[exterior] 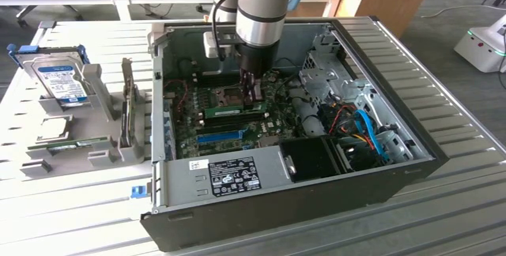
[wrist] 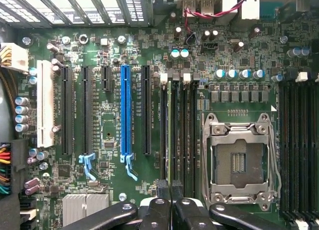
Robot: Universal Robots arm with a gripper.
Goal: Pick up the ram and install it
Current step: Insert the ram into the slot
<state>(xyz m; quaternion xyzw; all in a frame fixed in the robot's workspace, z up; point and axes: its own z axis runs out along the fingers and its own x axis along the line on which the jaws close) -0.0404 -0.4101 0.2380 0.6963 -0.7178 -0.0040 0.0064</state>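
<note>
Your arm (exterior: 259,7) comes in from 12 o'clock in the exterior view. Its last link is a silver tube with a blue-grey cap, standing near vertical. The black wrist (exterior: 255,60) below it points straight down. The gripper (exterior: 255,97) hangs tip-down at about frame centre, a touch toward 12 o'clock. In the wrist view the two black fingers (wrist: 163,190) are nearly together with the edge of the green RAM stick in the thin gap between them, so the jaws are closed on it. Black linkage bars (wrist: 107,215) splay out on both sides behind them.
</note>
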